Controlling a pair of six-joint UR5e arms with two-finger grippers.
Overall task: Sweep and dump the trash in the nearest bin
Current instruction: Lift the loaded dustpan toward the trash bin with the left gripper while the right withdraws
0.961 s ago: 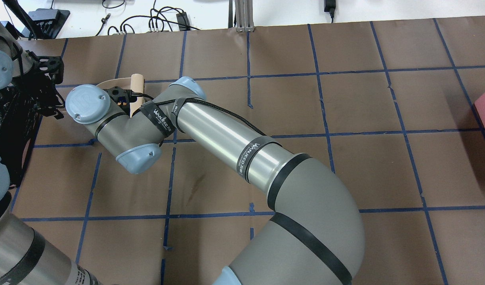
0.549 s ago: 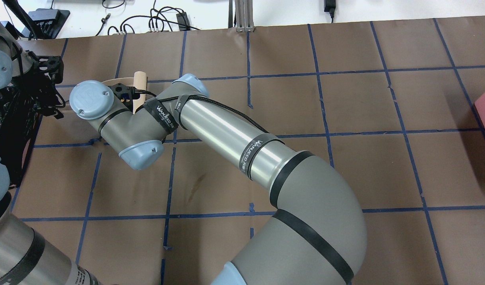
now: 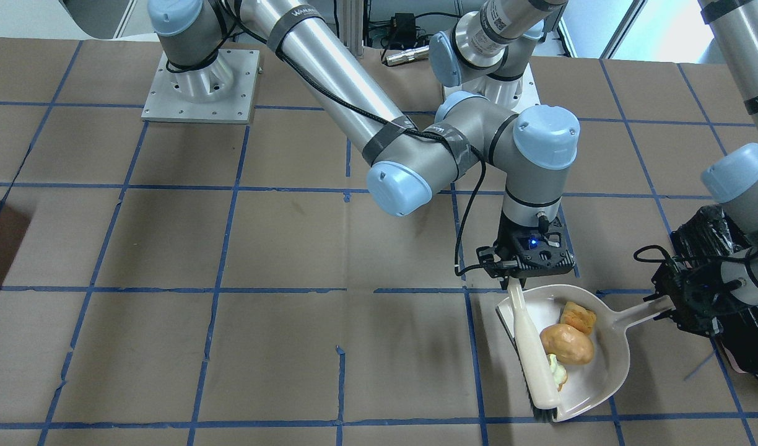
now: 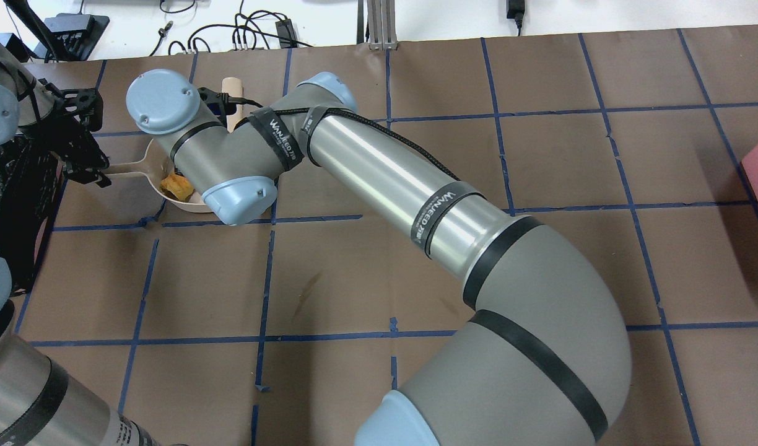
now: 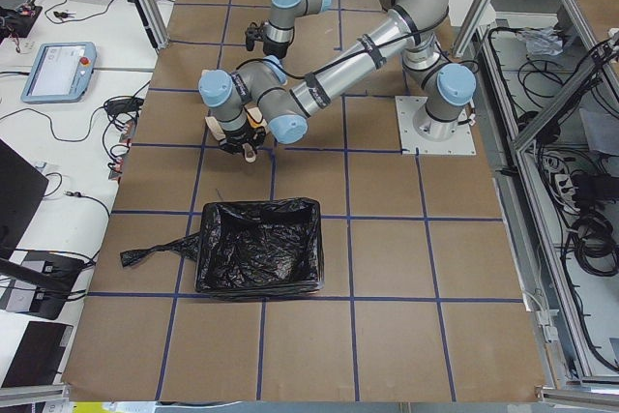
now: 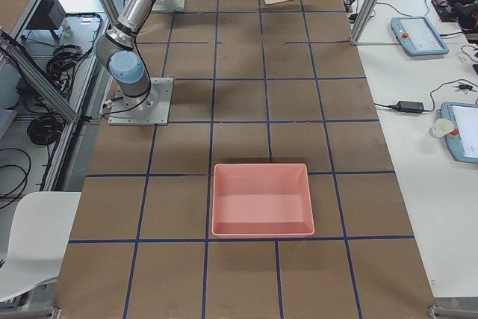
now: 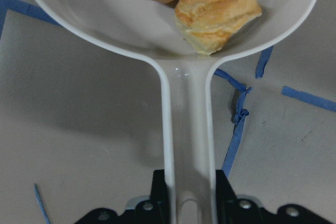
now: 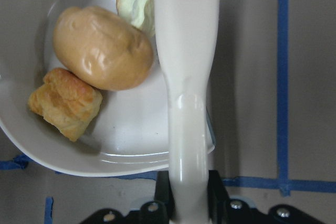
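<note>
Trash [image 3: 566, 344] is a tan lump with golden, pale chunks.

Cream dustpan [image 3: 594, 381] and brush [image 3: 526, 334]; tan-brown lump [image 3: 566, 344]; black bin [image 5: 259, 246].

A robotics lab: a table [image 3: 168, 248] gridded with blue tape, teach pendants [image 5: 58, 70] on a white bench [image 5: 111, 55] at far left, cables [image 4: 255, 34] along the top edge.

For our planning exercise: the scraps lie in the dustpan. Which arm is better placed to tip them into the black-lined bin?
Likely left. The left gripper is shut on the dustpan handle, with the bin right beside it; the right gripper holds only the brush.
</note>
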